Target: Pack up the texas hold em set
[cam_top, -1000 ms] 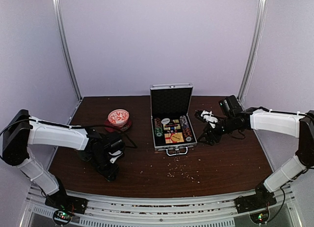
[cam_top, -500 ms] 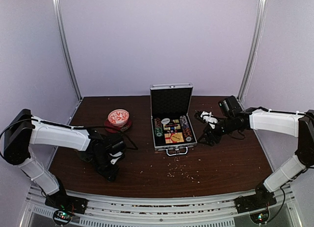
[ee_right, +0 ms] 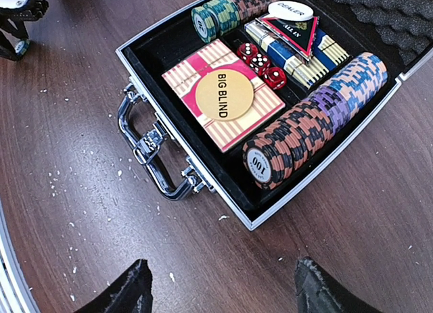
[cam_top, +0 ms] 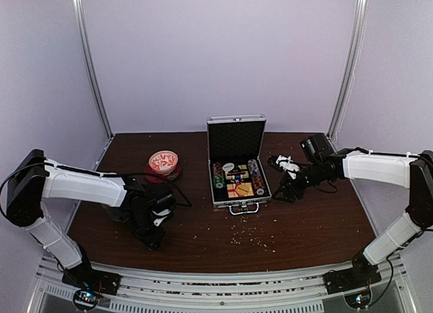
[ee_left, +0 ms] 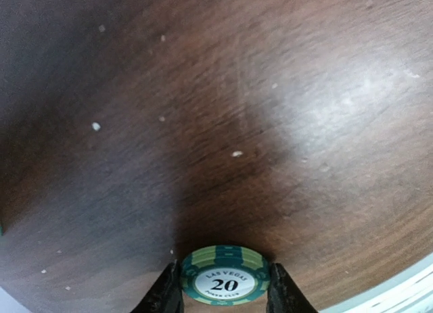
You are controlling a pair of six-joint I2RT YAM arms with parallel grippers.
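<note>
Left wrist view: left jaws pinch green 20 chip [ee_left: 224, 284] flat on tabletop [ee_left: 270, 124]. Right jaws wide apart, empty, beside open silver case [cam_top: 235, 138]; chip rows [ee_right: 318, 117] and card box [ee_right: 196, 80] inside.

The dark counter [cam_top: 304, 222] bears an open silver case [cam_top: 235, 138] far middle, a red saucer [cam_top: 151, 174] left of it. A green chip [ee_left: 226, 284] and pale crumbs [cam_top: 257, 242] lie nearer.

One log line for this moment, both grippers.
left gripper: shut on green chip | right gripper: open, beside case | case: open, lid up
</note>
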